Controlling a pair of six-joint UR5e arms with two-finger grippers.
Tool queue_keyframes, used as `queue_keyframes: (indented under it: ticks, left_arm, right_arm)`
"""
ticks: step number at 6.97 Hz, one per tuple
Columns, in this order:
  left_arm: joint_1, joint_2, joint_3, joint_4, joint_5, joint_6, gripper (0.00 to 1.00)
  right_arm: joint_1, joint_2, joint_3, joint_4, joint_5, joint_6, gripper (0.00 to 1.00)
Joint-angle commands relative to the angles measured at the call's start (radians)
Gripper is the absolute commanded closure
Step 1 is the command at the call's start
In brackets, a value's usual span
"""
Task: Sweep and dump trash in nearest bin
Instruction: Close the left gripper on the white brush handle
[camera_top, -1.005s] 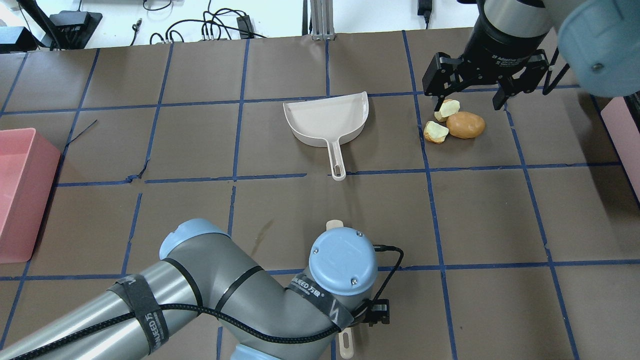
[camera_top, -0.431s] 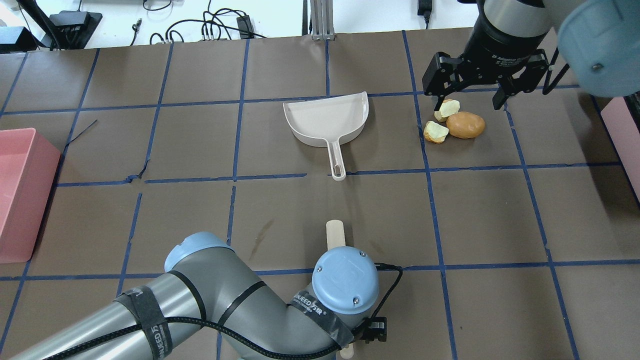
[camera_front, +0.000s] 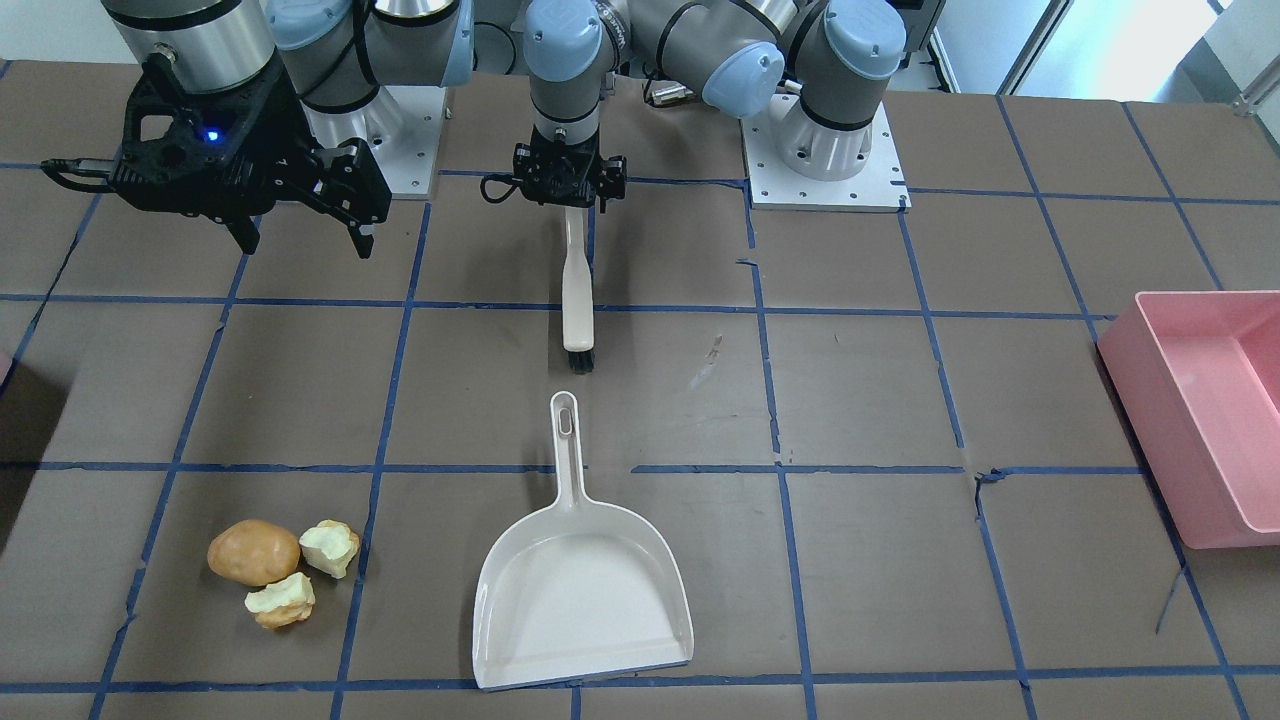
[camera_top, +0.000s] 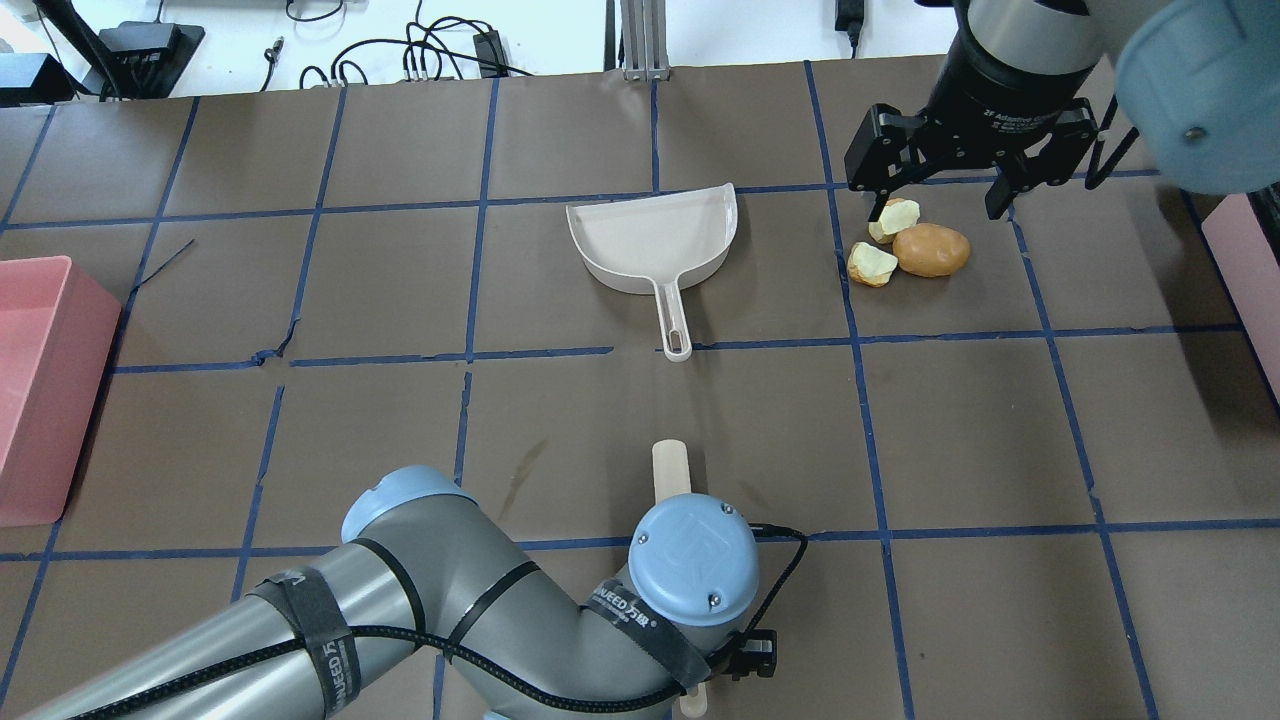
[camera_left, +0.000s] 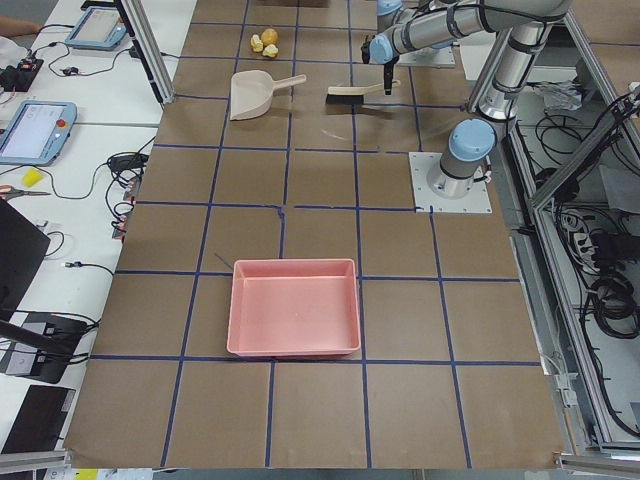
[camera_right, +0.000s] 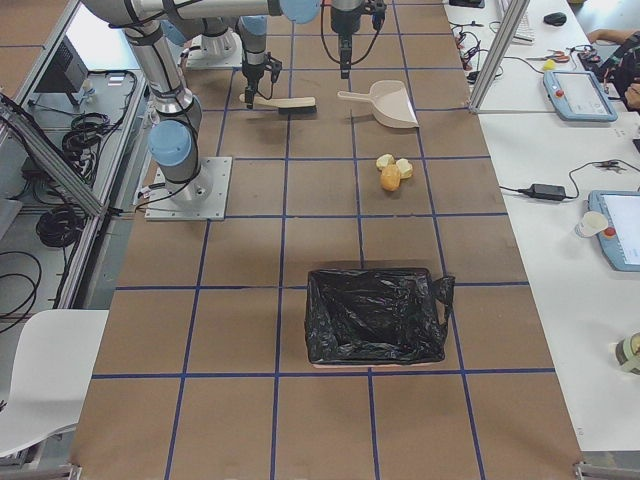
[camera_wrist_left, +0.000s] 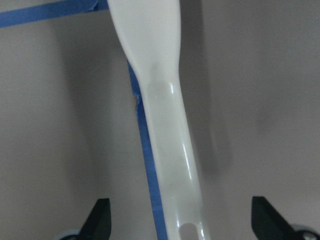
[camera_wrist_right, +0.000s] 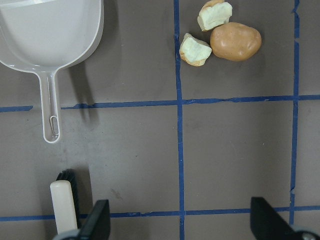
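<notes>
The table (camera_top: 980, 430) is dull brown, crossed by a grid of blue tape lines. The dustpan (camera_front: 582, 585) is plain white. The brush (camera_front: 576, 290) has a cream handle and black bristles. The potato (camera_front: 253, 552) is a smooth golden brown. The two apple chunks (camera_front: 330, 547) (camera_front: 281, 601) are pale yellow-green with brownish edges. The pink bin (camera_left: 293, 345) is one even shade, and the other bin (camera_right: 372, 315) is lined with a glossy black bag. The left arm (camera_top: 450, 610) and right arm (camera_top: 1020, 40) are grey with light blue joint caps. The left gripper (camera_front: 570, 200) and right gripper (camera_front: 305, 240) are black, and the right one shows a small blue light.
</notes>
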Motion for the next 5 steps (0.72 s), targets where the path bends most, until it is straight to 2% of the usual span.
queue_keyframes:
  ticks: [1,2,5]
  left_arm:
    - [0.0,-0.005,-0.003,0.012,-0.001,-0.003,0.88]
    - [0.0,-0.003,-0.001,0.012,0.0,-0.014,1.0]
    - [0.0,-0.002,0.0,0.014,0.002,-0.023,1.0]
  right_arm:
    - [0.0,0.0,0.0,0.0,0.0,0.0,0.0]
    - [0.0,0.0,0.0,0.0,0.0,0.0,0.0]
    - [0.0,0.002,0.0,-0.003,0.0,0.0,0.0]
